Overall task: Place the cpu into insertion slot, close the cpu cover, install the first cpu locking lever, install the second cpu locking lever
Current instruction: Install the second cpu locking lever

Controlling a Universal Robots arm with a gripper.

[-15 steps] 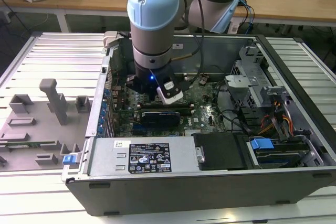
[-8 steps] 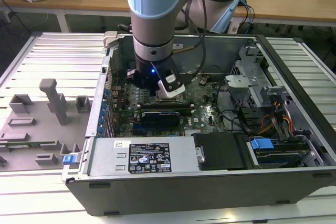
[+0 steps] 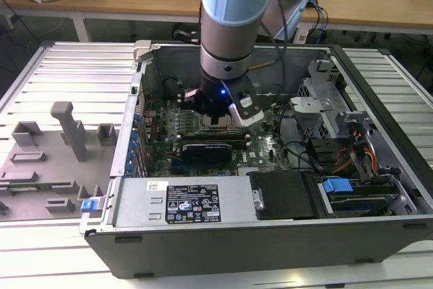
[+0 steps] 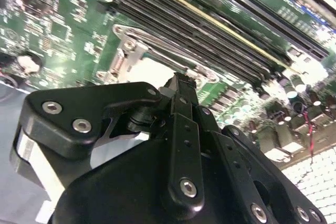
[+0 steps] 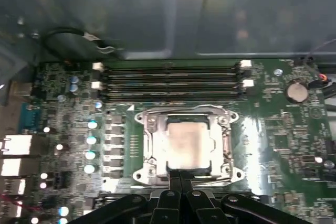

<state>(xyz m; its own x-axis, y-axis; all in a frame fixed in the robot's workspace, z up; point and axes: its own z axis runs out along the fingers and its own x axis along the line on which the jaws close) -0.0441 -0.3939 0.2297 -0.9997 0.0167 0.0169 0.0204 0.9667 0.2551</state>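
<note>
Ribbed metal table (image 3: 61,65) carries an open grey PC case (image 3: 270,241), laid flat so the green motherboard (image 5: 283,124) faces up for the arm. The cpu (image 5: 186,142), flat square with a dull silvery top, sits in the insertion slot (image 5: 227,145) near the board's middle, beside the long black memory slots (image 5: 170,80); the cpu cover (image 5: 152,140), a thin shiny metal frame, looks folded down around it. Black hand (image 5: 181,174), fingers pressed together with nothing between them, tips at the socket's near edge, probably working the cover or a lever there.
</note>
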